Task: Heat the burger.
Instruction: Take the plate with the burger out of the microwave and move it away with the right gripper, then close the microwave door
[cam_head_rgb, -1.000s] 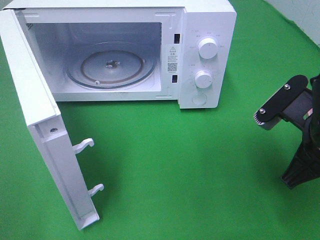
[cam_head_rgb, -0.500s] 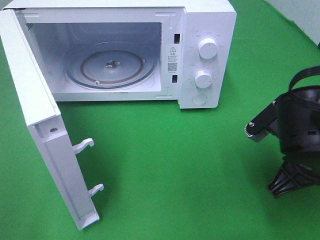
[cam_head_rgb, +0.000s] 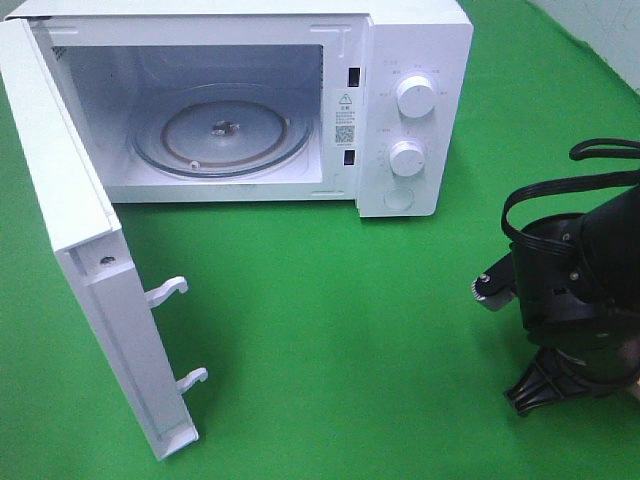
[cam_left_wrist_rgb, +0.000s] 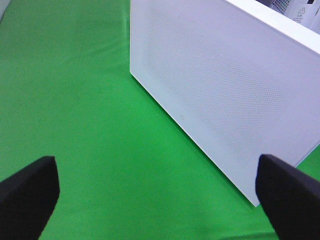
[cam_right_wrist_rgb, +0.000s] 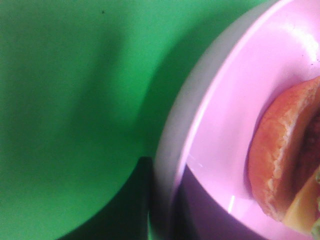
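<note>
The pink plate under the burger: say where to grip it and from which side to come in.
Grip the pink plate by its raised outer rim, coming in from the bare side, away from the burger. The rim is thin enough for jaws to pinch, and the burger sits well inside it. In the right wrist view a dark finger already meets that edge.

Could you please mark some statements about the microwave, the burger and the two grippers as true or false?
1. The microwave door stands open. True.
2. The burger already sits on the glass turntable. False: the turntable is bare; the right wrist view shows the burger on the pink plate.
3. The left gripper is open, with nothing between its fingers. True.
4. The right gripper is wide open. False: it is shut on the pink plate's rim.
5. The microwave has two round knobs on its front panel. True.
</note>
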